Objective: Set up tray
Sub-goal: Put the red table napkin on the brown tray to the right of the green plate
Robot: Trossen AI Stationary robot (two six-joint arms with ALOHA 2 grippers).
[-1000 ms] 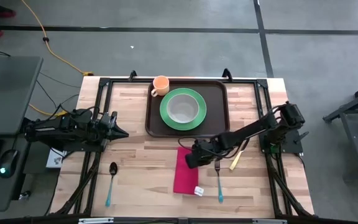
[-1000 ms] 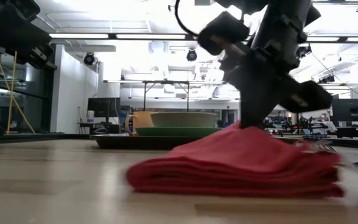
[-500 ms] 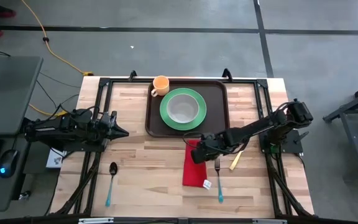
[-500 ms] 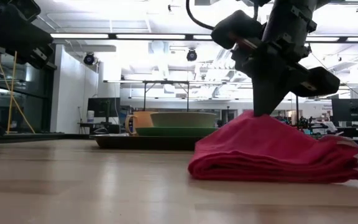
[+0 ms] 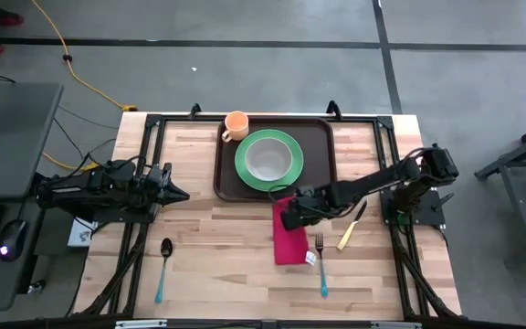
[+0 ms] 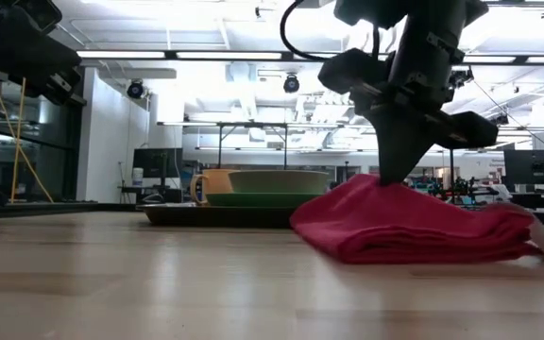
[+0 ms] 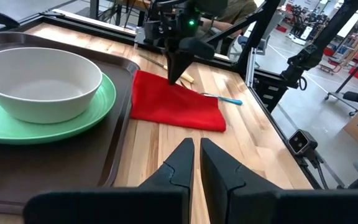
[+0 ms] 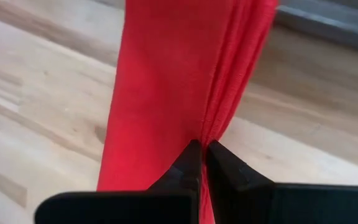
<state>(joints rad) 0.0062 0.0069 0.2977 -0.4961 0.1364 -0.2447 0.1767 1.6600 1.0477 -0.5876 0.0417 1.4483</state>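
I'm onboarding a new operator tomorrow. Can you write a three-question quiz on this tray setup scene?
1. True or false: the right gripper is pinching the red napkin.
2. What sits on the green plate in the tray? A) the orange mug B) the white bowl C) the fork
3. Which utensil lies alone on the left arm's side of the table?

Key:
1. True; its fingers are shut on the cloth's long edge facing the right arm.
2. B, the white bowl; the orange mug stands on the tray beside the plate.
3. The spoon. The left gripper hovers away from it.
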